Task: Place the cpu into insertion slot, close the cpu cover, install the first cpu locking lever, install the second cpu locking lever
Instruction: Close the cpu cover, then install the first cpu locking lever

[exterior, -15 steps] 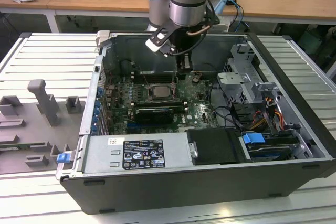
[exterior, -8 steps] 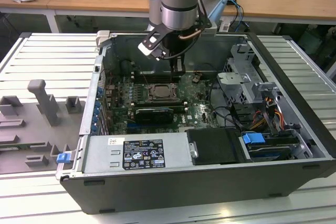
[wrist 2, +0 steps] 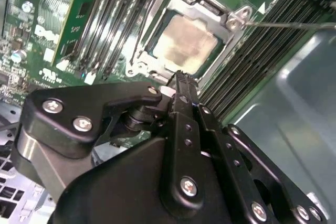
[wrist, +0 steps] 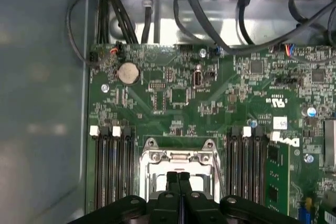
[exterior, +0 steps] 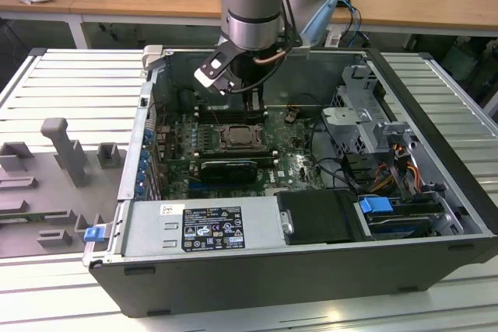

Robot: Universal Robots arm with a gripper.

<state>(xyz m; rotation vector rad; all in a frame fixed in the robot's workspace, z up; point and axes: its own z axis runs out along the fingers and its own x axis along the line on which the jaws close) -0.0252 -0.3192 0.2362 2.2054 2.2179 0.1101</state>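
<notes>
**Pincer [wrist: 178,177] closed over the processor socket**

Pincer tips are pressing together and gripping nothing, poised at the edge of the insertion slot [wrist 2: 137,69]; whether they are touching it cannot be told. Just beyond the tips, the cpu [wrist 2: 185,40] is sitting flat in the slot, with the cpu cover [wrist 2: 233,20] lying around its pale top. A thin locking lever [wrist 2: 294,24] is jutting sideways from the socket's far corner.
</notes>
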